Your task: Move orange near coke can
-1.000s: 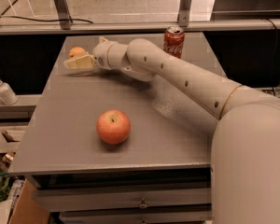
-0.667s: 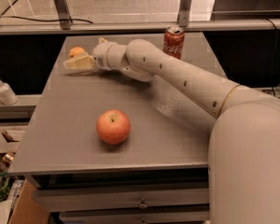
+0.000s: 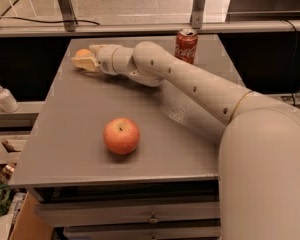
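Note:
The orange [image 3: 81, 52] is a small round yellow-orange fruit at the far left corner of the grey table [image 3: 75, 124]. My gripper [image 3: 85, 58] is at the orange, reaching in from the right just above the table top, and partly hides it. The coke can [image 3: 186, 45] is red with a silver top and stands upright at the table's far edge, well to the right of the orange. My white arm stretches across the table from the lower right.
A larger red-and-yellow apple [image 3: 121, 135] sits near the table's front middle. A white pump bottle [image 3: 4, 96] stands on a lower ledge to the left. A metal rail with posts runs behind the table. Drawers are below the table top.

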Controlling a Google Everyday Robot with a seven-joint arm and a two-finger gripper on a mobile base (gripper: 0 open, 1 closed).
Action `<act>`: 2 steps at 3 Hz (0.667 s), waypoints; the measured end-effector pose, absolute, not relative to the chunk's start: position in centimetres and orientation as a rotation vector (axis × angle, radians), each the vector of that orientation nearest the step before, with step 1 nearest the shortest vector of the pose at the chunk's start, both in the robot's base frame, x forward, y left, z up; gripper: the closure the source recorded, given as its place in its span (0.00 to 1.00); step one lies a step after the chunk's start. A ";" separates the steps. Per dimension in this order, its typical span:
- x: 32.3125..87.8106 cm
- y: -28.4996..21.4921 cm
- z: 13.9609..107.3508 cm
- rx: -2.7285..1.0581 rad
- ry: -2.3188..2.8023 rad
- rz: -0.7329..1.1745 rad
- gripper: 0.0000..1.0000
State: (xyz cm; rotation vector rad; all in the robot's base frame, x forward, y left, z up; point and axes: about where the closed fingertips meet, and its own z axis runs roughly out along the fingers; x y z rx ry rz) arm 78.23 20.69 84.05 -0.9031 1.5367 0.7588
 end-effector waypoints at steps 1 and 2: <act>78.2 20.7 84.4 -0.903 1.532 0.760 0.64; 77.9 20.0 85.3 -0.898 1.522 0.753 0.88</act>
